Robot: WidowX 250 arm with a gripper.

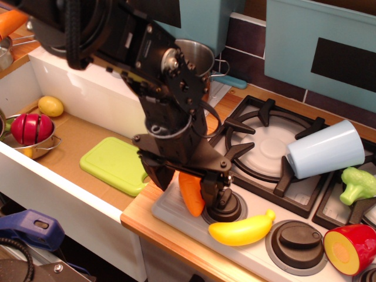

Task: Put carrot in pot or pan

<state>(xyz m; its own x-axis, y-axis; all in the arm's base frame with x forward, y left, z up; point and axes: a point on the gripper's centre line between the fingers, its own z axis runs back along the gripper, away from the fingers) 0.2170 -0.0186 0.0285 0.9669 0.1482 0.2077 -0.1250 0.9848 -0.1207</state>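
The carrot is short, fat and orange. It lies on the grey knob panel at the stove's front, next to a black knob. My gripper is down over it with its black fingers on either side, the jaws apart; I cannot tell whether they touch it. The carrot's top end is hidden by the gripper. The steel pot stands behind the arm at the back of the counter, partly hidden by it.
A yellow banana lies right of the carrot. A tipped blue cup, broccoli and a red fruit half sit on the stove. A green cutting board, a small pan with red fruit and a lemon lie in the sink area.
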